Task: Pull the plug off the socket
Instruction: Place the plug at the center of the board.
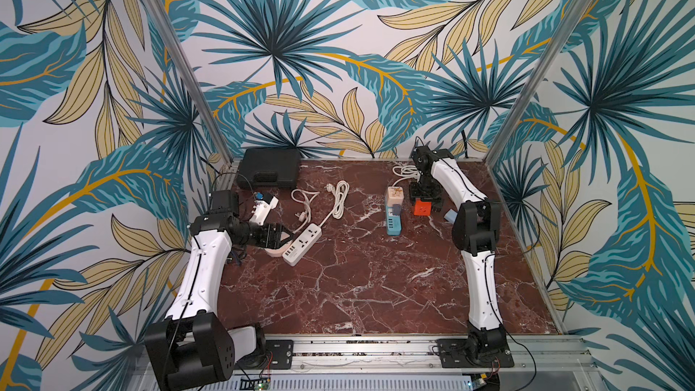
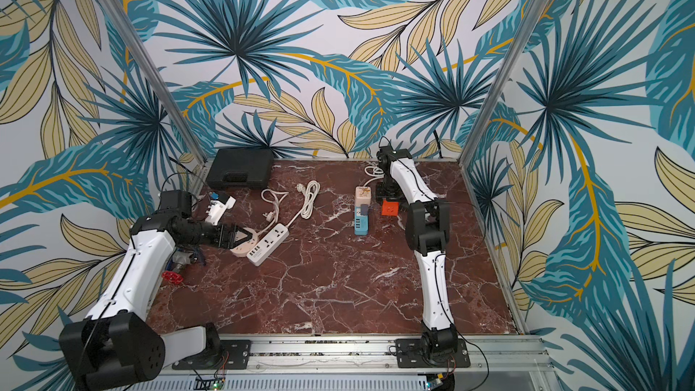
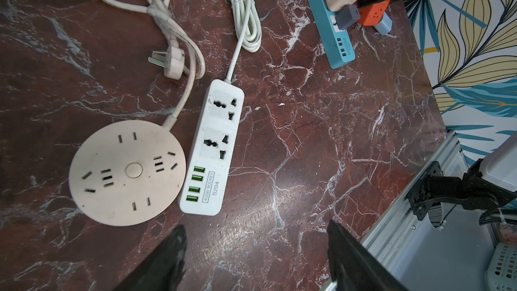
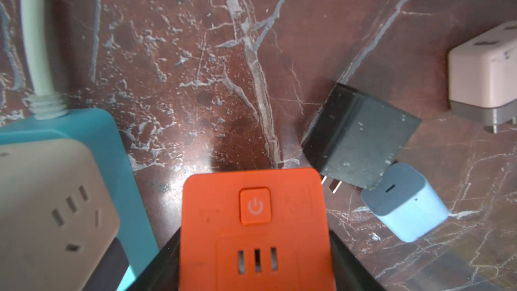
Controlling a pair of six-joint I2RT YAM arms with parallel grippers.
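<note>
A blue power strip (image 1: 393,224) lies at the back right of the marble table, with a beige socket adapter (image 1: 394,196) and a small grey plug (image 3: 347,16) plugged into it. Just right of it is an orange cube socket (image 4: 254,219) with a power button. My right gripper (image 4: 254,253) is shut on the cube, one black finger against each side; in both top views it (image 1: 423,201) reaches down from the back. My left gripper (image 3: 256,225) hangs open over bare marble beside a white power strip (image 3: 214,146), holding nothing.
A round pink socket (image 3: 127,173) touches the white strip, with coiled white cables (image 1: 340,197) behind. Loose black (image 4: 358,138), light blue (image 4: 405,202) and pink (image 4: 484,76) chargers lie by the orange cube. A black case (image 1: 269,167) sits back left.
</note>
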